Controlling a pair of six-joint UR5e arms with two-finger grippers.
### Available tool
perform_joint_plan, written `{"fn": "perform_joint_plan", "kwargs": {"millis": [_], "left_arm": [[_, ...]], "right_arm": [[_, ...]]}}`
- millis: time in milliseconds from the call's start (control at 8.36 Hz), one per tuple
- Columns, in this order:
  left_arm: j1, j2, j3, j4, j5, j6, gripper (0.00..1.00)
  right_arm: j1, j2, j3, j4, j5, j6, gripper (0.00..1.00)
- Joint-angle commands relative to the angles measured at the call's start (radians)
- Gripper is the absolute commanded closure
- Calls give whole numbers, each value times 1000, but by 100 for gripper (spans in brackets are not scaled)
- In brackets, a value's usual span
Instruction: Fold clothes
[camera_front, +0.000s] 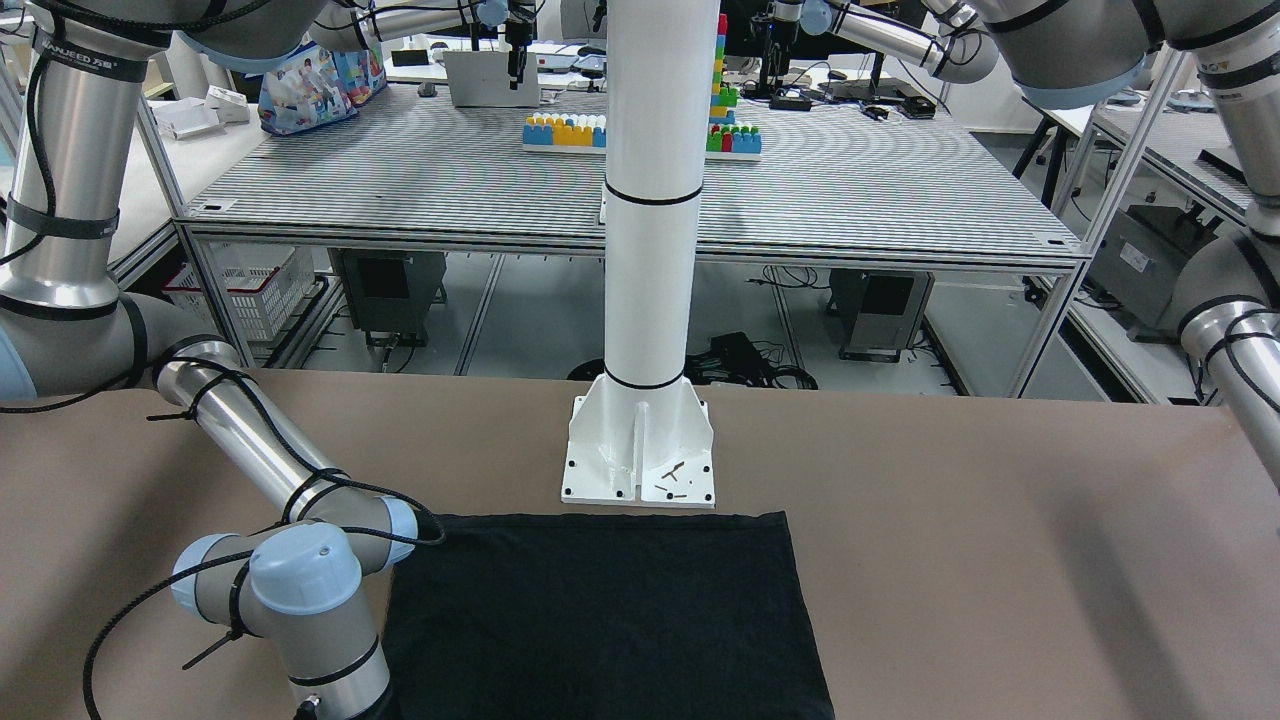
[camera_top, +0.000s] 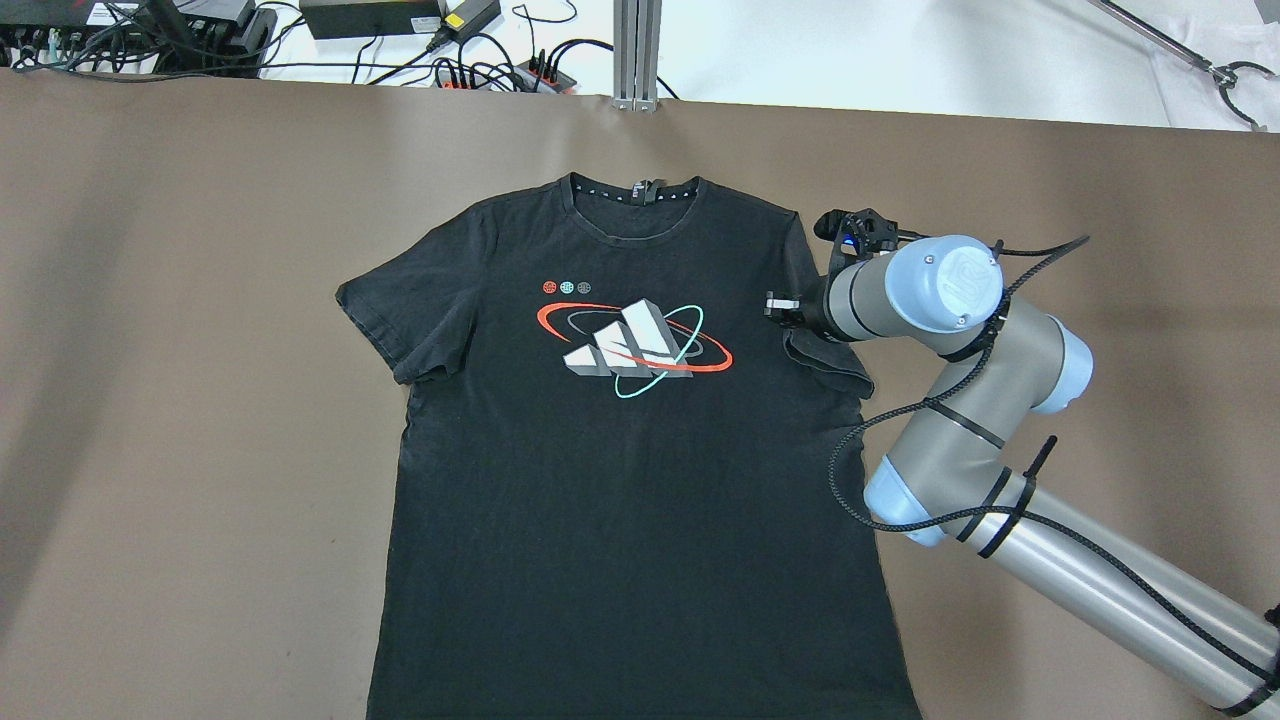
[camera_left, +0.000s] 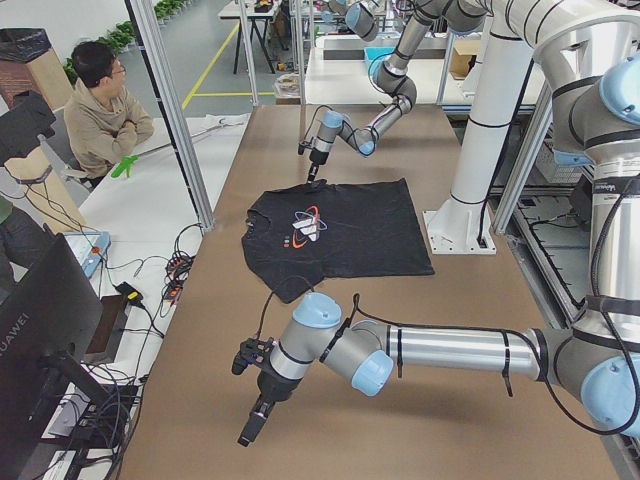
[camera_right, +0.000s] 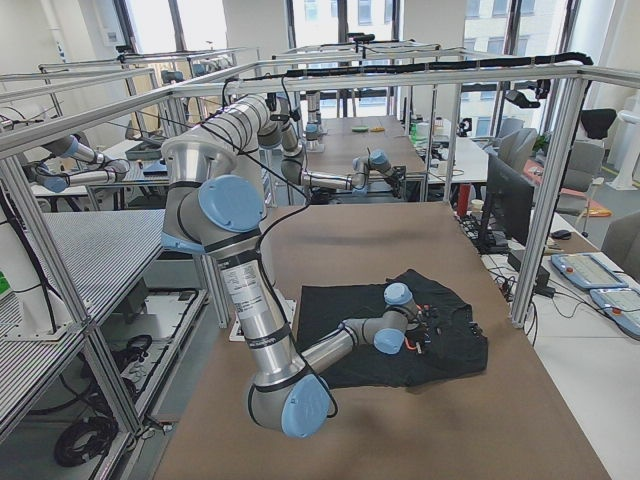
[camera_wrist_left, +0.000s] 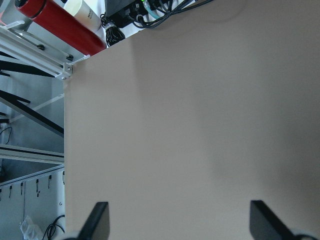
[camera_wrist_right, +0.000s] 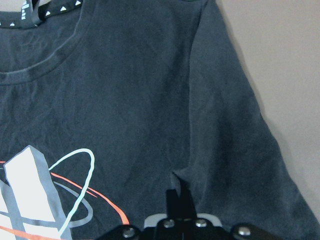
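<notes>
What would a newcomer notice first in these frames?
A black T-shirt lies spread flat mid-table, its colourful logo facing up. The right gripper is pinched shut on the fabric by the sleeve on the robot's right, while the left gripper hangs open over the brown table.

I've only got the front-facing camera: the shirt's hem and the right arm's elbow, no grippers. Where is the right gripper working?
Observer: The right gripper is a little above the T-shirt, at the sleeve on the robot's right side.
Operator: Does it have hold of the cloth?
Observer: In its wrist view the fingers look closed on a pinch of fabric beside the sleeve seam.
Operator: And the left gripper?
Observer: The left gripper is open over bare table, well clear of the shirt toward the robot's left end.
Operator: Which way up is the shirt?
Observer: Front up, with the print showing and the collar on the far side from the robot.
</notes>
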Motion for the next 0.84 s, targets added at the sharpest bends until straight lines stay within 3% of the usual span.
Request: {"fn": "perform_joint_plan", "kwargs": {"millis": [0,120,479,598,718], "left_arm": [[7,-4,2,0,0,-12,0],[7,-4,0,0,0,-12,0],[7,-4,3,0,0,-14,0],[13,-4,3,-1,0,-14,0],[14,-4,3,0,0,-14,0]], "right_arm": [[-12,57,-54,-41,-19,-2,100],[-11,107,-112,-37,-19,-1,100],[-11,150,-146,-41,-21,1,100],[-11,150,-144,-41,-21,3,94],[-11,153,-144,-41,-21,13,78]]}}
